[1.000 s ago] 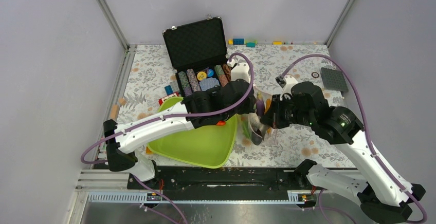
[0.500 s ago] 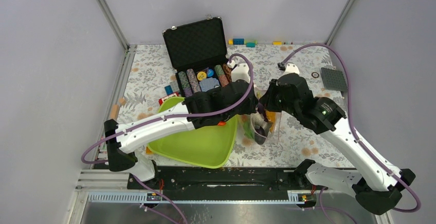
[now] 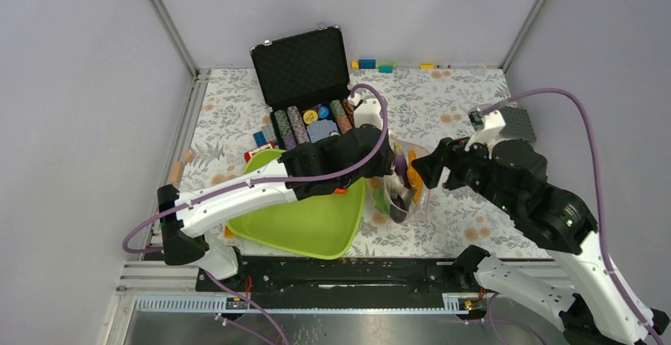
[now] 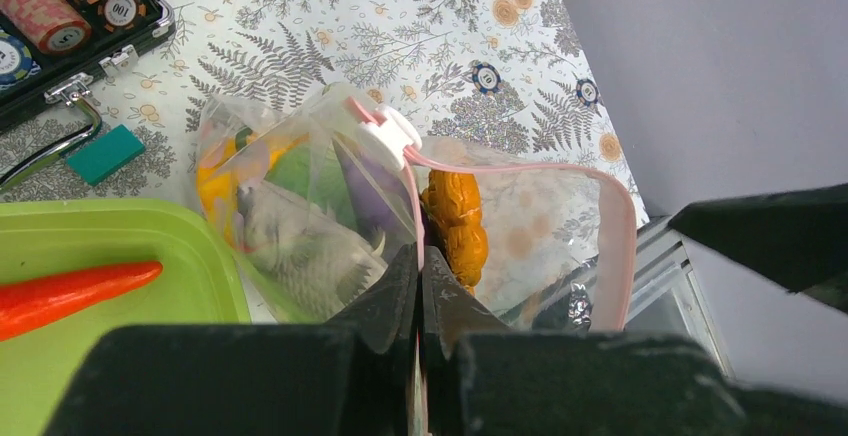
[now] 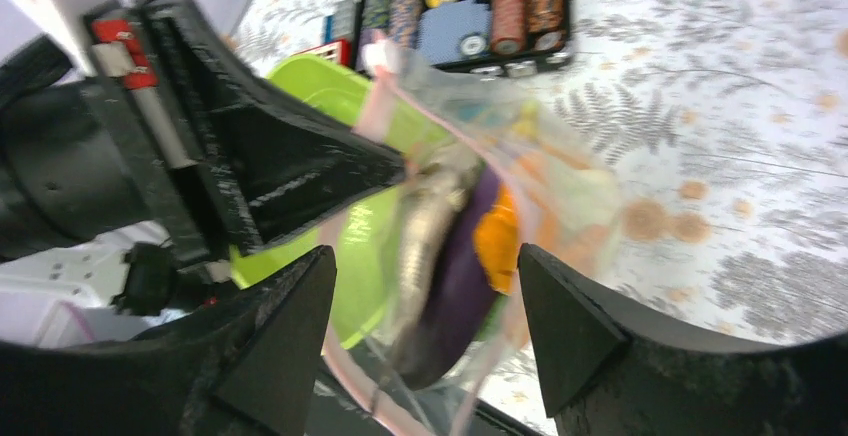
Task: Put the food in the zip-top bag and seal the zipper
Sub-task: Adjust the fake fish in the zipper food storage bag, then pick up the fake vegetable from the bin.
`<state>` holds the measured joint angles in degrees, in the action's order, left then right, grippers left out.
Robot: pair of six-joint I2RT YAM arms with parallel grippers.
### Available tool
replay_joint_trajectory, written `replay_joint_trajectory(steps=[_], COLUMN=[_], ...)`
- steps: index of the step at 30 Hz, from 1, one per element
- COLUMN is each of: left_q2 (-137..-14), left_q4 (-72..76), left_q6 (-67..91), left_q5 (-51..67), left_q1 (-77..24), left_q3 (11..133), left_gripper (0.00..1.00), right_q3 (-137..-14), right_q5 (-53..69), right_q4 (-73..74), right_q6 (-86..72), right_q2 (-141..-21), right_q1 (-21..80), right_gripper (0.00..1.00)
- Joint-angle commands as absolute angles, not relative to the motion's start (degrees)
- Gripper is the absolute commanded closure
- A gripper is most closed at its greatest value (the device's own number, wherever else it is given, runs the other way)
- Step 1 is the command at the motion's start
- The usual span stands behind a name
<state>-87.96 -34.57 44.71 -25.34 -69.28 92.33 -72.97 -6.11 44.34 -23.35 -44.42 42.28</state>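
The top camera looks down from high behind the near edge of the floral-print counter [image 3: 467, 100], far enough to hold all of it. The left wrist camera peers along its black pincer [image 4: 420, 256], close over the clear crinkly plastic bag [image 4: 540, 216]. The right wrist camera faces that bag from the opposite side, very near and blurred. All three share the bag and the lime-green plastic tray [image 3: 308, 230]

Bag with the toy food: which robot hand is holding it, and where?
The left hand pinches the zip-top bag by its pink zipper, along the mouth. The right hand is open, gripping nothing.
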Motion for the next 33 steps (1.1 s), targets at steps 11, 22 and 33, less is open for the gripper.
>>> replay_joint_trajectory(steps=[11, 22, 33], left_q2=[-83.5, -72.0, -52.8], left_q4=[-29.1, -32.6, -36.9], left_q6=[42.1, 44.9, 70.1], left_q5=[-26.2, -31.7, -29.1], left_q1=[-68.8, -67.5, -48.7], left_q3=[90.3, 79.3, 49.1], left_gripper=[1.0, 0.01, 0.01], right_q3=[-70.3, -72.6, -73.2], right_q5=[-23.5, -19.7, -19.2], right_q4=[50.3, 51.0, 51.8], right_q6=[-22.0, -21.3, -20.9], right_q2=[-49.6, -51.1, -52.8], right_q1=[42.5, 42.5, 42.5], right_gripper=[0.67, 1.0, 1.0])
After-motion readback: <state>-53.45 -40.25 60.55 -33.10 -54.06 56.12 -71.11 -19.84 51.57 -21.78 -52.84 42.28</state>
